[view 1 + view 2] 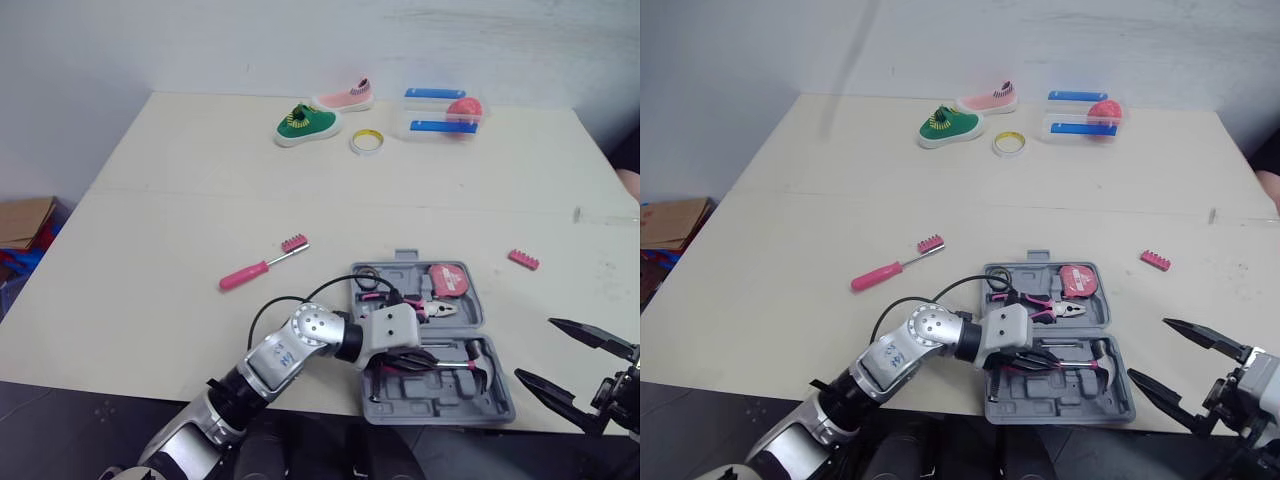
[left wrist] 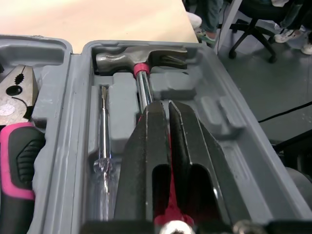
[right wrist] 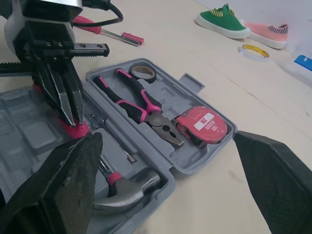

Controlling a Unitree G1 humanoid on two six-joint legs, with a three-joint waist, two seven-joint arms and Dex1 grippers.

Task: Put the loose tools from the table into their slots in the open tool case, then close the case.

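The case (image 1: 450,405) is laid open, both halves flat, near the front edge of the table (image 1: 200,180). The left gripper (image 2: 166,105) is lowered into its near half, and its fingers are drawn close together, over the pink grip of the hammer (image 2: 141,58), which is seated in its slot beside a small clear-handled screwdriver (image 2: 103,126). In the far half, pliers (image 3: 141,105), a tape measure (image 3: 200,124) and a black tape roll (image 3: 143,73) are held. The right gripper (image 1: 535,348) is held off the table's near right corner, its fingers spread wide and nothing between them. A pink screwdriver (image 1: 250,272) is left on the table to the case's left, with a bit strip (image 1: 294,243) at its tip; a second strip (image 1: 523,260) is seen to the case's right.
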